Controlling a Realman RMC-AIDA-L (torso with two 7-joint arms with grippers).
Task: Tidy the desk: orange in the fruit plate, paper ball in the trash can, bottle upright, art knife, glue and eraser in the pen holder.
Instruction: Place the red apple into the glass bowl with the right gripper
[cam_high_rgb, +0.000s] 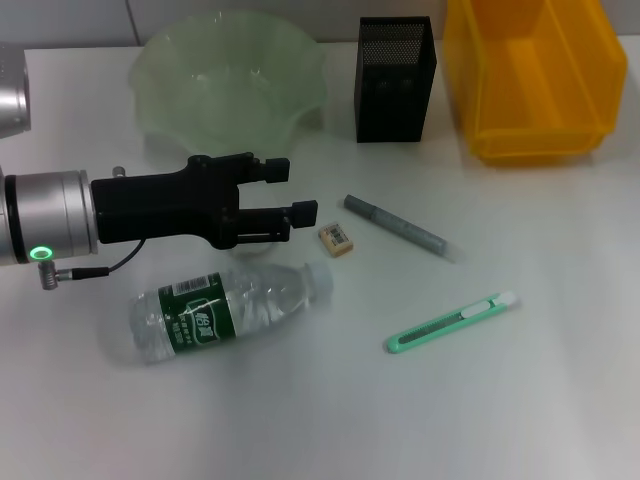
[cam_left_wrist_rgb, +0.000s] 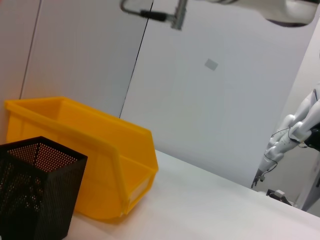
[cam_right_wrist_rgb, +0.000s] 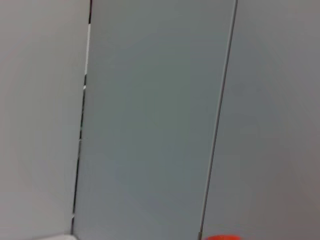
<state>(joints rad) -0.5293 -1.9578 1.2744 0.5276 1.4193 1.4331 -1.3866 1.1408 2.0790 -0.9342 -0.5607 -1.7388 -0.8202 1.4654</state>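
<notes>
— What stands around the work?
— A plain white surface (cam_high_rgb: 560, 400), evenly lit, with soft shadows.
— And behind it?
— Pale grey wall panels (cam_left_wrist_rgb: 200, 100), split by thin dark vertical seams; one small grey patch sits on a panel.

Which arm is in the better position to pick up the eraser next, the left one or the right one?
Probably the left. The left gripper hangs open just beside the eraser, above the lying bottle. The right arm is not visible over the desk.

Robot lab: second robot (cam_left_wrist_rgb: 295, 135) nearby
</notes>
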